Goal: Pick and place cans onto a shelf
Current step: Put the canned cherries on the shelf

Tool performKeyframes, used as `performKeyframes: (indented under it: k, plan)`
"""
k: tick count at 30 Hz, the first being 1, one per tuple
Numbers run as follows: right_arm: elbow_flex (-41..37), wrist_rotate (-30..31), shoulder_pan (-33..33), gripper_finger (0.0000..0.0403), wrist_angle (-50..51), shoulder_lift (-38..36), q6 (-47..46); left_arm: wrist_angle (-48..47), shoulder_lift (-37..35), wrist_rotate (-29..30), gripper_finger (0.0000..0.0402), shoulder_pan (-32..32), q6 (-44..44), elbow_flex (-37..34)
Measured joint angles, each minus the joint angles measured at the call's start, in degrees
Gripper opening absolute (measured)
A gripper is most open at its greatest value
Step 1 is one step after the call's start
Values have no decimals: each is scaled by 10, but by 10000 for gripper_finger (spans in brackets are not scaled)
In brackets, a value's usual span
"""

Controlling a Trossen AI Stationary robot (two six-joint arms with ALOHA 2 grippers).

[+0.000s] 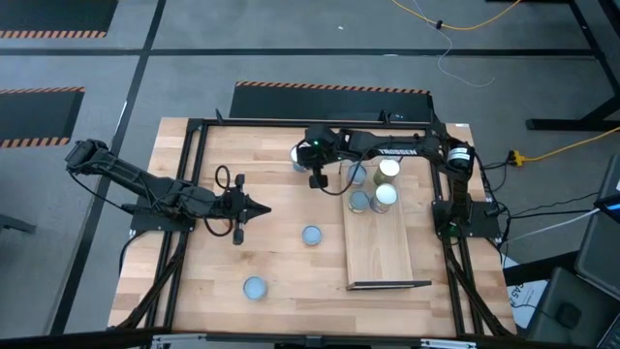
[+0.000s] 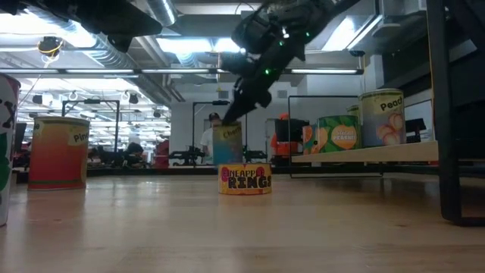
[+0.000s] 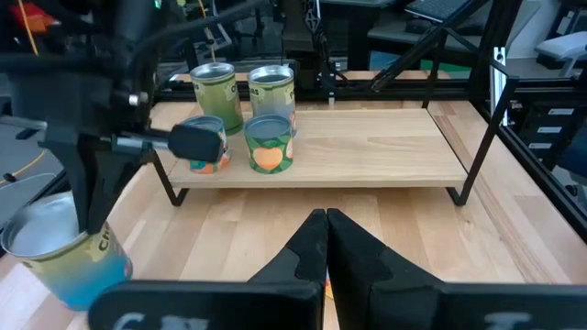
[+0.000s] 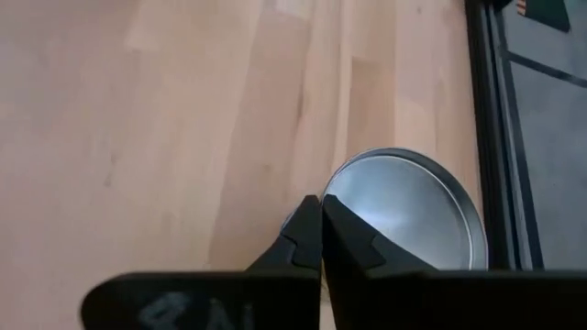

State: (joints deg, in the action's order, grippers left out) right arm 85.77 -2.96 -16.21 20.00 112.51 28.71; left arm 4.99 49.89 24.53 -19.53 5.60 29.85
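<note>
Plainly the biggest thing here is the planked table, and on its right half lies the shelf, a pale board with dark end frames. Four cans stand bunched at the shelf's far end, leaving the near stretch bare. Four more wait on the tabletop: one near the middle, one toward the front, an orange-red one under the left gripper, and a blue-sided can at the far edge, just off the shelf's corner. The right gripper hangs right beside that can's silvery lid, fingers pressed together and holding nothing. That is the risk, in my judgement: closed tips coming down on the rim could tip or shove the can (it stands near the frame rail), and without spreading first no grasp is possible. The left gripper waits over the table's left half, fingers likewise together and empty.
</note>
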Motion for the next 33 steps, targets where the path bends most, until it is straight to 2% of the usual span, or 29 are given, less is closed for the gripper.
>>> performKeyframes:
  k: [10,16,25,33]
  plan:
    - [130,-1,37,0,116,-1,-1,0,0,0,1,0,0,0]
    - [218,-2,57,0,191,-1,-32,0,0,0,1,0,-2,0]
    - [369,1,94,0,361,-1,-64,0,0,0,1,0,-2,0]
    - [491,41,132,0,526,-2,-104,0,0,0,1,0,-2,0]
